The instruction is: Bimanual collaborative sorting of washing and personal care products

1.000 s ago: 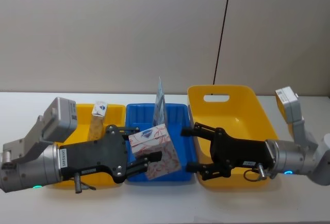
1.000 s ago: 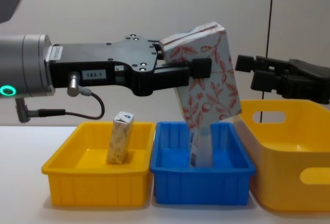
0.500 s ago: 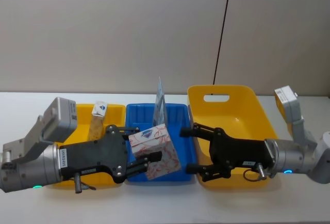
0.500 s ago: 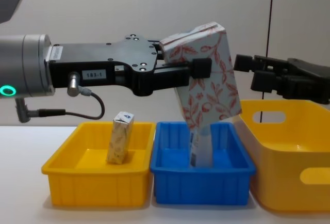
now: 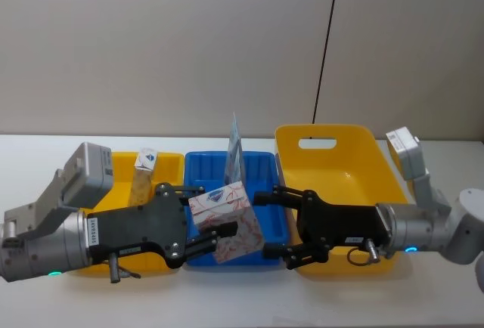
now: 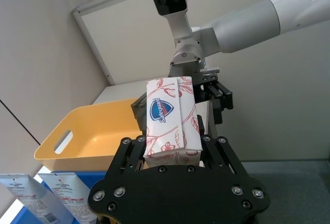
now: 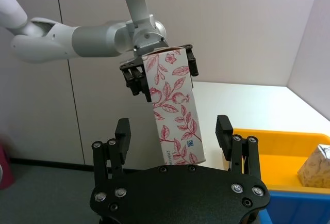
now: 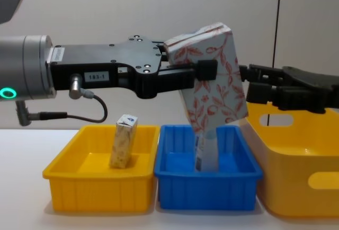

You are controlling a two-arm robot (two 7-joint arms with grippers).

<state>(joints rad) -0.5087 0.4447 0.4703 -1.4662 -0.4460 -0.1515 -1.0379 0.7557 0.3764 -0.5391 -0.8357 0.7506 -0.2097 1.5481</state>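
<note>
Handover | left gripper (image 5: 212,208) is clamping white red-leaf-print cardboard box (image 5: 242,241), tilted above blue plastic bin (image 5: 204,165) | right gripper (image 5: 266,224) is hanging spread at box's 3 o'clock | advice: pinch free lower end squarely before left releases.

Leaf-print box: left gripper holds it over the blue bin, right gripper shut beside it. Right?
Not quite. The right gripper is open, not shut: the right wrist view shows its fingers spread wide apart. The rest stands: the left gripper holds the leaf-print box over the blue bin, right gripper beside it.
</note>
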